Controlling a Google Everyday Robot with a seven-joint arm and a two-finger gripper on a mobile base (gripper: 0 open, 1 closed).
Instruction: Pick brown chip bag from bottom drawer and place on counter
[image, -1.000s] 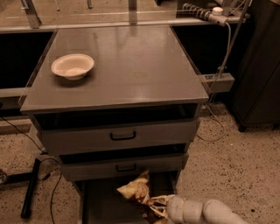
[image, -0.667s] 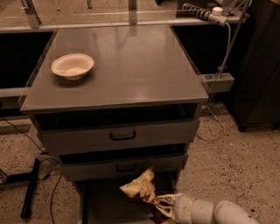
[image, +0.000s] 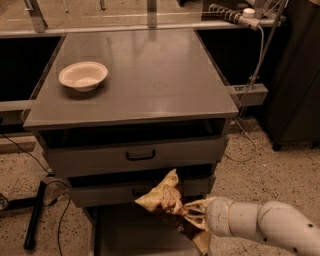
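Note:
The brown chip bag, crinkly with tan-yellow edges, hangs in the air in front of the middle drawer, above the open bottom drawer. My gripper is shut on the bag's right side; the white arm reaches in from the lower right. The bag is tilted, its upper tip near the middle drawer's front. The grey counter lies above, well clear of the bag.
A white bowl sits on the counter's left part. Two shallower drawers with black handles stand slightly pulled out. A black stand leg and cables lie on the floor at left. A dark cabinet stands at right.
The gripper has lifted the bag upward out of the bottom drawer, and the arm has moved a little to the right.

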